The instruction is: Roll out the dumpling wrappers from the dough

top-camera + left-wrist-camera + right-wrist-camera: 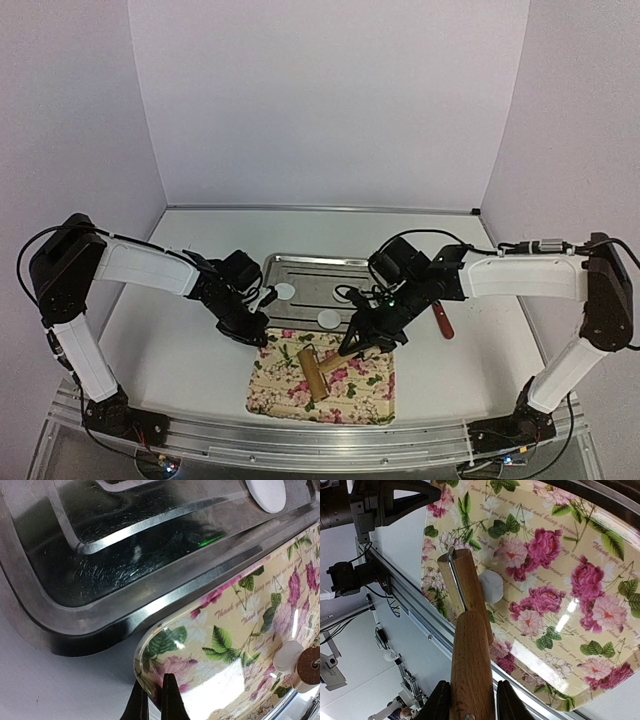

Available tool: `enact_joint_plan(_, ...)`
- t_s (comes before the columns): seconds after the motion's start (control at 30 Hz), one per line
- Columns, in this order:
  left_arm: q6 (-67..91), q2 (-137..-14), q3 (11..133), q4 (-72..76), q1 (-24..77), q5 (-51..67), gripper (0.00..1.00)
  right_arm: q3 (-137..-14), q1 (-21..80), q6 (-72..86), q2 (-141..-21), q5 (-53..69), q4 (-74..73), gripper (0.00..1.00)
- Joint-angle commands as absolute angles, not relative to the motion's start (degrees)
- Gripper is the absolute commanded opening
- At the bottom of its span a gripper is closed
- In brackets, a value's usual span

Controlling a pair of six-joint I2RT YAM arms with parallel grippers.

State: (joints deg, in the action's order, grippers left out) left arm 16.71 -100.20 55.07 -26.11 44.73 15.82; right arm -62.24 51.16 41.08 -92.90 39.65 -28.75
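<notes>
Two dumpling wrappers, thin white discs [285,292] [328,318], lie in the metal tray [300,264]; one wrapper [267,494] also shows in the left wrist view. A small white lump of dough [492,586] [308,341] sits on the floral tray [365,395], touching the drum of a wooden T-shaped roller [465,580]. My right gripper [470,700] [357,345] is shut on the roller's handle [472,660], holding it slanted over the floral tray. My left gripper [155,700] [258,337] is shut on the rim at the floral tray's far left corner [150,655].
The metal tray's rim [100,625] runs right against the floral tray's far edge. A loop of my right arm's cable hangs over the metal tray beside the wrappers. A red-handled tool [441,320] lies on the table to the right. An aluminium rail [300,440] borders the near edge.
</notes>
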Motion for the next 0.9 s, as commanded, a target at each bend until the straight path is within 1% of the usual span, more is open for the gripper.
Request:
enact_joint_plan(0.0, 13.2, -100.6, 56.2, -28.7, 45.5, 16.6, 0.0, -63.3, 51.0, 42.8, -93.6, 36.3, -27.6, 0.0)
enact_joint_plan(0.87, 13.3, -100.8, 56.1, -28.7, 45.7, 16.9, 0.0, -61.2, 49.1, 43.1, -97.1, 25.5, -34.7, 0.0)
